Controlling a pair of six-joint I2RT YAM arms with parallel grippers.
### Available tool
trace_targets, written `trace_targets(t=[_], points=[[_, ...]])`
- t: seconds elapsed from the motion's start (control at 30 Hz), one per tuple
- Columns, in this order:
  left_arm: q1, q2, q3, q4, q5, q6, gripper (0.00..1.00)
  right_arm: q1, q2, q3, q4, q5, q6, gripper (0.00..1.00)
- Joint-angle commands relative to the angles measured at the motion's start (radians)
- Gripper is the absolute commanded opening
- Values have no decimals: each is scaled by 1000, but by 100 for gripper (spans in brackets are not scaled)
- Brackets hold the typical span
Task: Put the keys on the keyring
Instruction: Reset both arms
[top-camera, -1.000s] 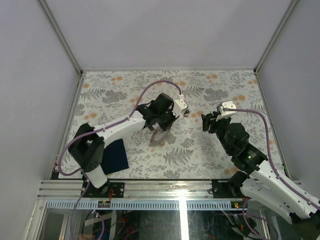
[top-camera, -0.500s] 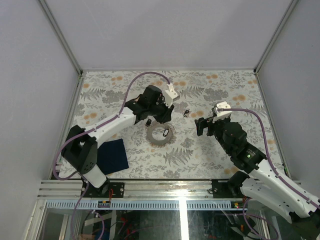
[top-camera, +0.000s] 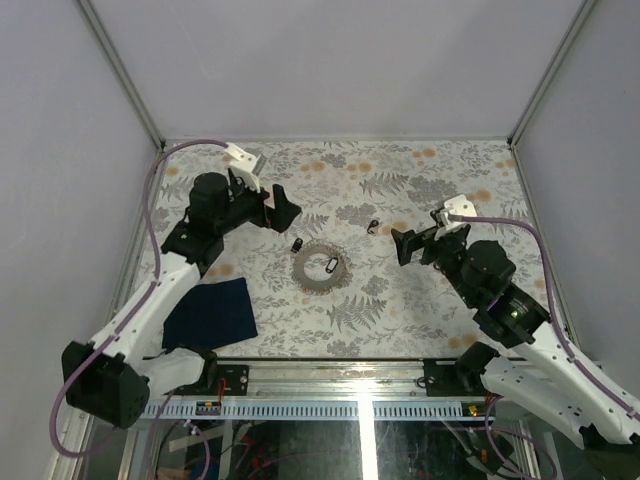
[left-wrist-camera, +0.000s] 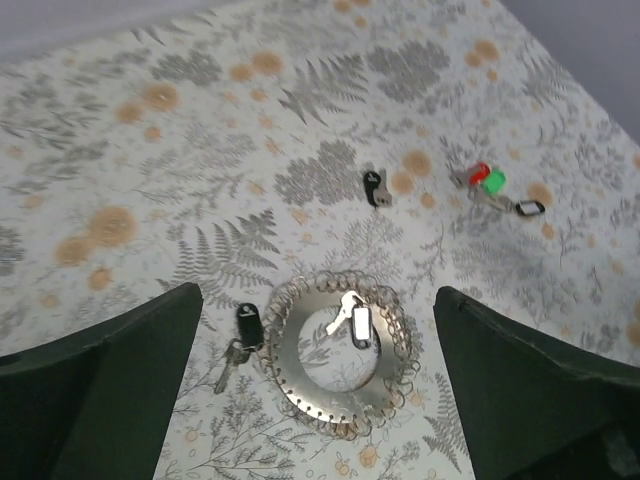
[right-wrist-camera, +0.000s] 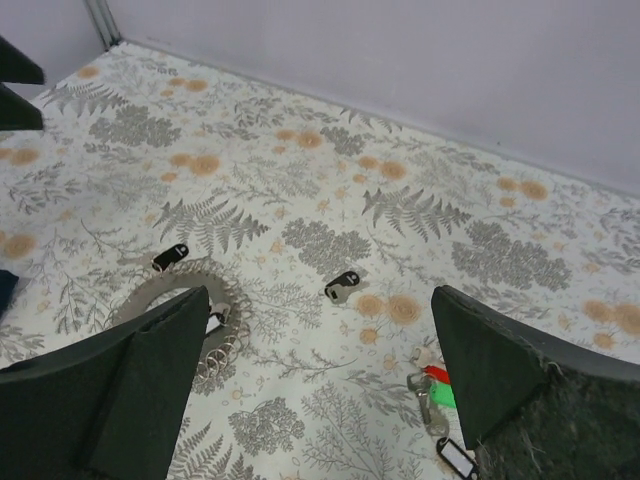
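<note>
A: While peering down from above, easy to place the left hand (top-camera: 287, 203): spread wide, gripping nothing, hanging well back over the far-left of the worktop (top-camera: 400, 310).

B: Same story with the right hand (top-camera: 401, 247): gaping, empty, well apart from the keyring (top-camera: 320, 268), lying flat as a loop mid-worktop.

A: Counting now. Got the inner key (left-wrist-camera: 352, 318) inside the loop, overlapping the ring; threaded or merely resting, impossible to tell. Got the rim key (left-wrist-camera: 245, 324) just beside the outer edge, the far key (left-wrist-camera: 375, 188) well beyond the loop, and the tagged bunch (left-wrist-camera: 488, 181), red and green, out toward the right hand.

B: Plenty to go wrong, by my reckoning. With pieces so tiny and so flat, likely to end in a skid under a closing grip rather than a lift.

A: And in going for the rim key, a real chance of snagging the ring as well. Rigid stuff, but possibly dragged by a nudge.

B: Worth watching for crowding too. With both hands converging on one small loop, easy to bump, or to block a wrist view.

A: Slow and square onto the key's head, then. No sweeping.
</note>
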Motion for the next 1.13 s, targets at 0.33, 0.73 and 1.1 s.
trace_targets(t=[0.33,0.73,1.1], points=[[22,-530,-115,-116,-524,-84,100,1,-104,85,-124,134,18,99],[21,-771,-161,-321,-619,-137,100,1,-378,35,-248,359,140,99],[22,-846,-215,-369,-642,-190,100,1,-393,8,-286,383,158,99]])
